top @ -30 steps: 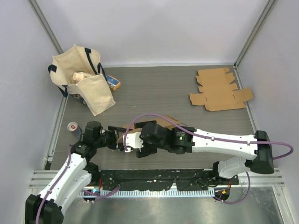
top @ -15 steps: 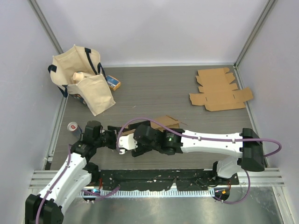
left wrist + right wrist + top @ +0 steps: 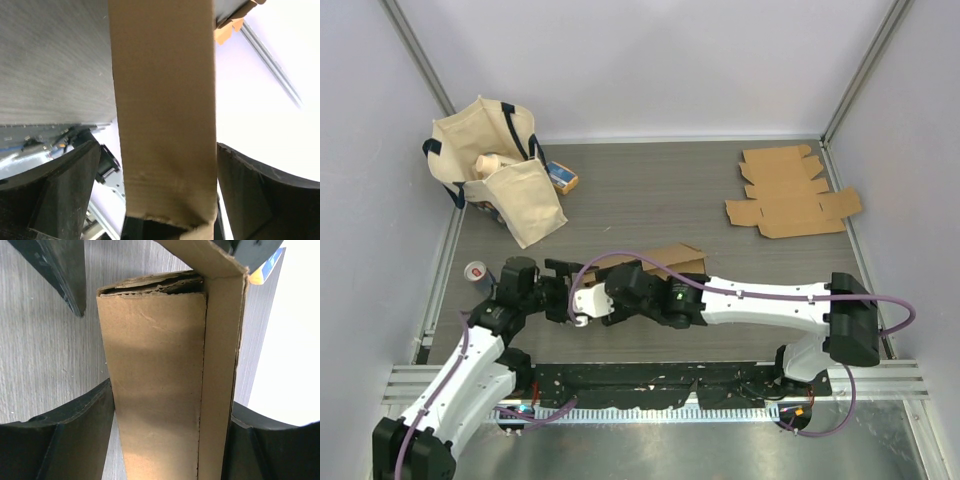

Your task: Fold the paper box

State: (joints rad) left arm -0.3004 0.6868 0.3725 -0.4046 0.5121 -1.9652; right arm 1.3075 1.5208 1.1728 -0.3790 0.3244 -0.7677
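Two arms are meeting over the near-left part of the worktop point(image 3: 650, 190), both on the same half-folded cardboard box point(image 3: 672, 258). It sits close to the front edge, a bit left of centre, with its long side running left to right and its left end poking in between the two arms. Can't tell if that end is resting on the surface or lifted slightly.

Reaching across from the right, the right end effector point(image 3: 170, 400) looks clamped on the box. In its wrist view both fingers press against the two long sides. One flap is folded up along the right edge, and you can see layered cardboard at the far end.

Meanwhile the left end effector point(image 3: 157, 147) is spread wide apart, with a strip of the box running between its fingers. There's a clear gap on one side. On the other side I can't tell if it's touching, so it's around the box, not squeezing it.

Other stuff:
- A tote bag point(image 3: 495, 170) is at the back left, with a small carton point(image 3: 561, 178) just beside it.
- A can point(image 3: 475, 272) stands by the left edge, near the left arm.
- A flat cardboard sheet point(image 3: 790, 195) lies well apart at the back right.
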